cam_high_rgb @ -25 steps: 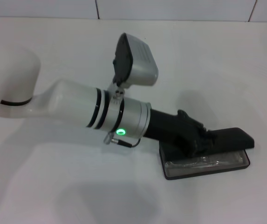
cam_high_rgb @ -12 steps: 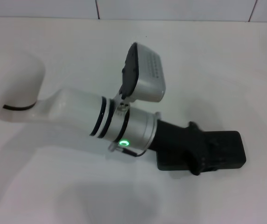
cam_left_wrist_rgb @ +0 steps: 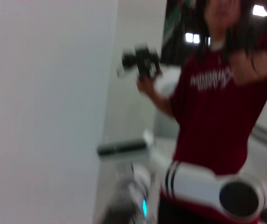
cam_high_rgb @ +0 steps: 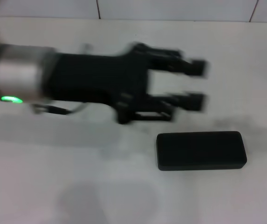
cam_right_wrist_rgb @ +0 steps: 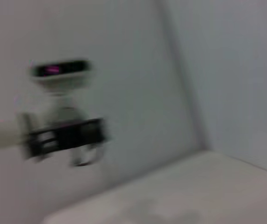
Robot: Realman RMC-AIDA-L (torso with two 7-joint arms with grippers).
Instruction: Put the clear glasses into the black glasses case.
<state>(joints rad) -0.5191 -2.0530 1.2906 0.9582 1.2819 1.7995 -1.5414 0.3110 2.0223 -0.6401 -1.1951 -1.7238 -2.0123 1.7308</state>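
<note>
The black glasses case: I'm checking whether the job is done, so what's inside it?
Nothing inside shows: the black glasses case lies shut on the table, lid covering any contents. The left pincer is open above it.

The head camera sits up high and looks forward and down at the white bench (cam_high_rgb: pixel 124 196). It is close. The black glasses case (cam_high_rgb: pixel 200 150) lies at about 4 o'clock from the middle of its picture, and the left gripper (cam_high_rgb: pixel 196 84) reaches in from 9 o'clock.

The left wrist camera faces away from the bench, out into the room, at a person in a red shirt (cam_left_wrist_rgb: pixel 217 107) and a white arm (cam_left_wrist_rgb: pixel 203 184).

The right wrist camera faces a plain wall. The left arm (cam_right_wrist_rgb: pixel 63 135) shows far off there, and the head view shows it too
</note>
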